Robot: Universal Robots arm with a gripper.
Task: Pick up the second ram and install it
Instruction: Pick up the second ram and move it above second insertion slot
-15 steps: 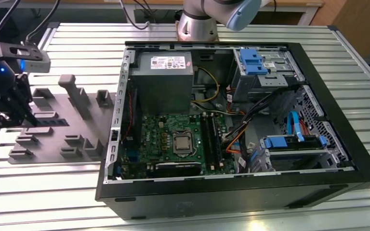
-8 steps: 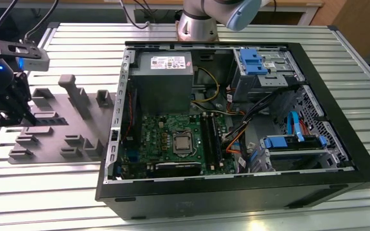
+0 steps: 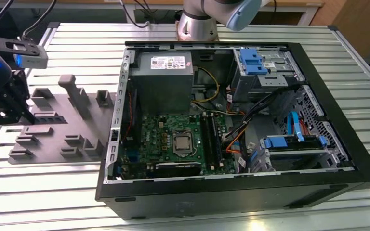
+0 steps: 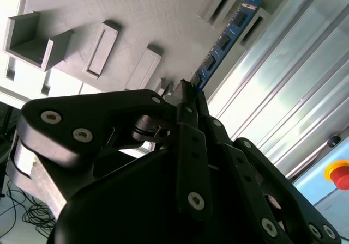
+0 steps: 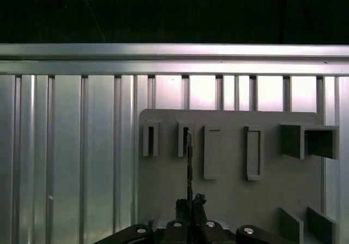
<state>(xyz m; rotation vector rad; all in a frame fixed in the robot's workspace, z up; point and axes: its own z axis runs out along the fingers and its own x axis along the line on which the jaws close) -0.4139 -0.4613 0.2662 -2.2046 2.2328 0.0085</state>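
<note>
The second ram [image 4: 226, 40] is a thin blue stick with dark chips; in the first wrist view the second ram [image 5: 189, 168] shows edge-on as a dark line. My gripper [image 4: 188, 89] is shut on one end of it, fingers [image 5: 199, 201] pinching its flat sides. Its far end lies by the narrow slots [image 5: 184, 139] of the gray holder plate [image 5: 229, 200]; I cannot tell whether it still sits in one. In the exterior view my gripper [image 3: 5, 110] hangs over the holder plate [image 3: 63, 132] at the exterior view's left, well away from the motherboard [image 3: 172, 139].
The open computer case [image 3: 236, 125] lies on the ribbed metal table [image 3: 44, 192], with long black memory slots [image 3: 214, 139] beside the processor. Power supply [image 3: 162, 72], drive cages and cables crowd the case. Upright blocks [image 3: 75, 94] rise from the holder plate. A red button [image 4: 338, 176] sits nearby.
</note>
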